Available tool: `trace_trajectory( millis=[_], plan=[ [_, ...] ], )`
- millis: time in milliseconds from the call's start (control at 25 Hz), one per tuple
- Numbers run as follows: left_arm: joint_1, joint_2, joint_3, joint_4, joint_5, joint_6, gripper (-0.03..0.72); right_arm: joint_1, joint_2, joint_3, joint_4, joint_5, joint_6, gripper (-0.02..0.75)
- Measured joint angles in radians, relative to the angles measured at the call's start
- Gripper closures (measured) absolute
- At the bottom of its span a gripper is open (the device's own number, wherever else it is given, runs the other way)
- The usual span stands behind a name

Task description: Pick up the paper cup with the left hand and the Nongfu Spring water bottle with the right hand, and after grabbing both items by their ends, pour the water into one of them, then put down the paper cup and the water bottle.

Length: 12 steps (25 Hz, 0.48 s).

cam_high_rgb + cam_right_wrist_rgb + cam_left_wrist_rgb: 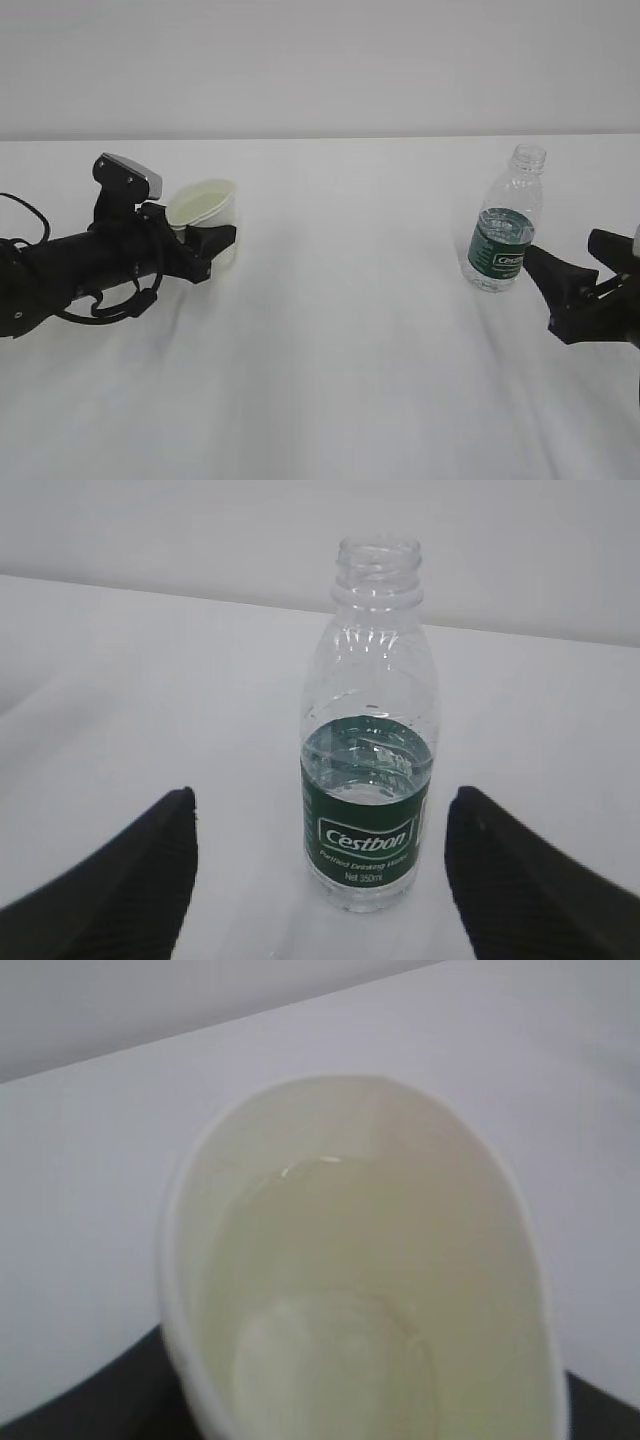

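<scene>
Worktop (340, 380) white, bare across the wide middle stretch between the two arms; far edge meets a pale wall behind. Paper cup (207, 222) sits far left, Cestbon water bottle (506, 222) far right, well apart.

Left hand (205, 245) clamped on the paper cup, fingers to either side of its lower wall. Cup tilts, mouth leaning toward the arm. Left wrist view looks down into it: cream inside, rim squeezed to an oval, and what is probably a shallow pool of water (340, 1290), though the view is blurred.

Right hand (320, 880) spread wide, fingers apart either side of the bottle, touching nothing. Bottle stands upright on the worktop, long axis vertical, open neck up, water (368, 755) reaching just above the green label.
</scene>
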Motion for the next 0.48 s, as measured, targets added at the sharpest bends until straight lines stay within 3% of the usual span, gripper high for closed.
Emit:
trace_trajectory(
  millis=[480],
  plan=[
    [0.009, 0.0, 0.0, -0.057, 0.037, 0.049, 0.268, 0.0, 0.0, 0.0, -0.004, 0.0, 0.0, 0.159]
  ],
)
